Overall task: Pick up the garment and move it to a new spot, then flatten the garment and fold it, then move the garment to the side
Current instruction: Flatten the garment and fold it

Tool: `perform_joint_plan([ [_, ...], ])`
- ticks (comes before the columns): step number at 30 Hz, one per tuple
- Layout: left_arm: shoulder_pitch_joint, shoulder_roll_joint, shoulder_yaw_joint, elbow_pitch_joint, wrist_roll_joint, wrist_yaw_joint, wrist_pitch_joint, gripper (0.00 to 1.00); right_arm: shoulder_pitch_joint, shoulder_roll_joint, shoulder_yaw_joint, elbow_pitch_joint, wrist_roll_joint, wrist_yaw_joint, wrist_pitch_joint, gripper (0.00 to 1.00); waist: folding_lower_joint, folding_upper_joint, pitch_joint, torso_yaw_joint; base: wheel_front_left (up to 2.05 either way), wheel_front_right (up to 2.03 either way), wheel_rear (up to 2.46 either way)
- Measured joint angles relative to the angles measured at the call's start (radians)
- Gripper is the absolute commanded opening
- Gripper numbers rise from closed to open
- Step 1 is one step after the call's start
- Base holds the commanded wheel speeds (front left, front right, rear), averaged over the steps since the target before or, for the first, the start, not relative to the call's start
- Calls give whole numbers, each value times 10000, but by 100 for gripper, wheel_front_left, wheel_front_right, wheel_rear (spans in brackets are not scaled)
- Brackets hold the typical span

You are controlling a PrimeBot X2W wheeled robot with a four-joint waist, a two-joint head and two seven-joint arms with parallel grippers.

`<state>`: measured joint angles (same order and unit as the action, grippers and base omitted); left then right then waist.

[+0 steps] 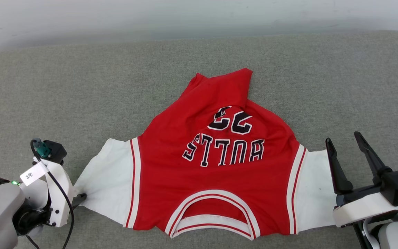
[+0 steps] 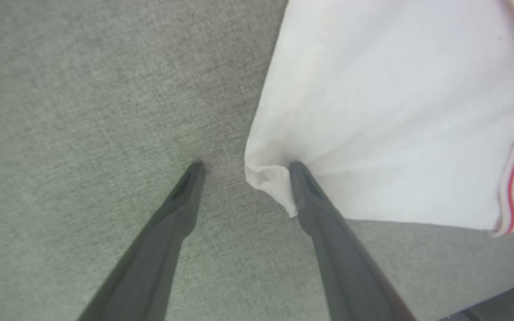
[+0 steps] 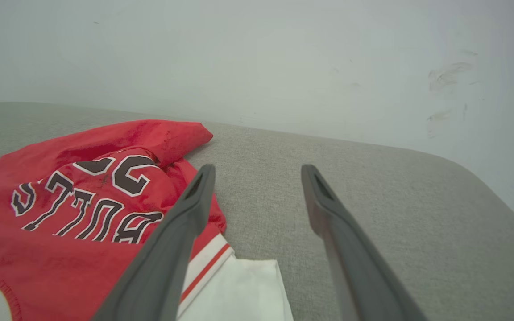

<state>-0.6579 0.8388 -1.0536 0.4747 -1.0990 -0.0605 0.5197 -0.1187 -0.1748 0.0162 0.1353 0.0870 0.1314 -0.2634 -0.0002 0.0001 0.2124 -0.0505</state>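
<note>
1. The left pincer point(image 2: 246, 167) stands open and low on the grey padded surface point(image 1: 47, 86). One of its fingers point(image 2: 315, 205) touches the outer corner of the white left sleeve point(image 2: 395, 111), and the other rests on bare fabric just beside it. It clamps nothing.
2. The right pincer point(image 1: 344, 138) is also open and empty. It points toward the far edge, just beside the outer hem of the white right sleeve point(image 1: 314, 186).
3. Between the two pincers, the garment point(image 1: 216, 166) lies in the middle of the surface. Its collar is toward the near edge, the lettering faces up, and the sleeves spread toward the left and right edges.
4. With one pincer at each sleeve end, I judge that this is the flattening step: the width is already laid out.
5. The lower part is bunched into a red peak toward the far edge, near the wall point(image 3: 257, 53), so the garment is not yet flat.
6. The hem probably needs to be drawn out toward the far edge. The thin cloth may drag or wrinkle again on this rough surface.
</note>
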Motion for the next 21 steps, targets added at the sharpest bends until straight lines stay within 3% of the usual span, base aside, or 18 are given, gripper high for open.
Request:
perform_joint_plan([
  [1, 0, -71, -13, 113, 10, -38, -48, 100, -11, -17, -4, 2, 0, 0, 0, 100, 0, 0, 4, -1, 0, 0, 0],
  [2, 0, -134, -27, 232, 44, -96, -151, 33, -12, -46, -12, 4, -2, 0, 0, 100, 0, 0, 3, 1, 0, 0, 0],
  [3, 0, -203, -40, 326, 82, -123, -299, 0, -17, -88, -23, 4, -2, 0, 0, 100, -1, 0, -3, 4, 0, 0, 0],
  [11, 55, -454, 128, 410, 619, -176, -2220, 0, -363, -934, -65, -153, 75, 0, 0, 100, 1, 0, -230, 33, 0, 0, 0],
  [15, 207, -347, 570, -255, 740, 236, -3465, 0, -702, -2082, -15, -387, 324, 0, 347, 100, 2, 0, -350, 49, 0, 0, 0],
  [21, 692, 151, 1011, -1653, 800, 1175, -4458, 0, -949, -4299, 1430, -1001, 1812, 2, 2826, 100, 2, 0, -463, 126, 0, 0, 0],
])
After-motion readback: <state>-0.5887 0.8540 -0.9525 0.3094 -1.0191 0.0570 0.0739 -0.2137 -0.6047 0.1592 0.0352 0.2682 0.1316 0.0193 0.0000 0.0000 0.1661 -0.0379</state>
